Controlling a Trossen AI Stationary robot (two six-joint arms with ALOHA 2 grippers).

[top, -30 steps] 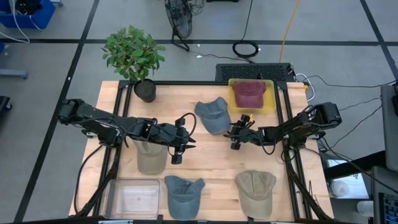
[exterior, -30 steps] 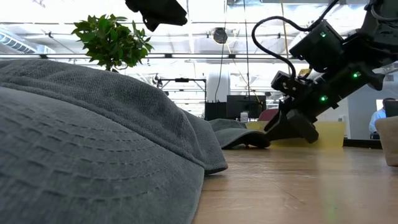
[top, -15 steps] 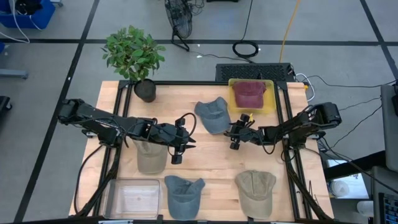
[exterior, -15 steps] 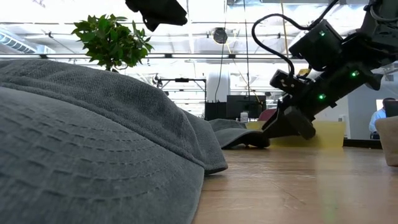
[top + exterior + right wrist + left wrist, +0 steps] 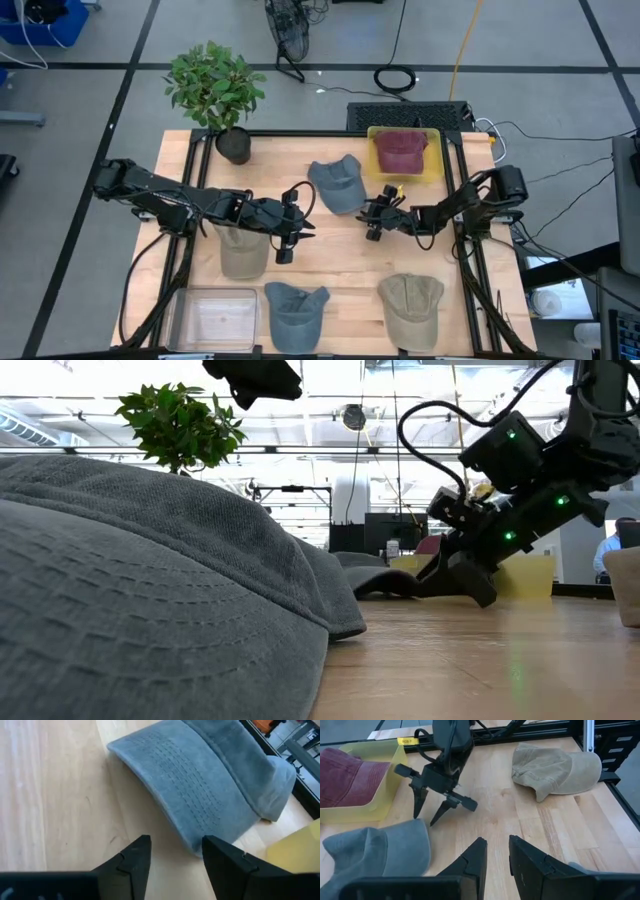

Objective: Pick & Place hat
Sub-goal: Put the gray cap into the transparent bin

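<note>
High view puts the right gripper (image 5: 374, 219) just past table centre, toward three o'clock, its fingers spread and empty, tips pointing at the brim of the grey-blue cap (image 5: 337, 184) that lies at about twelve o'clock from centre, just beside the yellow bin (image 5: 432, 172). I judge the step in hand to be the approach for a grasp. From the right wrist the brim edge sits just ahead of the open fingers (image 5: 131, 860), not yet between them. The next move probably calls for easing forward and low so one finger slides under the brim, then closing; whether the tips already touch the cloth I cannot tell from the low view.

The left gripper (image 5: 283, 240) waits toward nine o'clock of centre, fingers (image 5: 474, 861) narrowly parted, holding nothing.

The wooden table (image 5: 340, 255) also carries a maroon cap (image 5: 400, 149) inside the bin, a potted plant (image 5: 215, 92) at eleven o'clock, and more caps along the near edge. Beyond is grey floor with cables.
</note>
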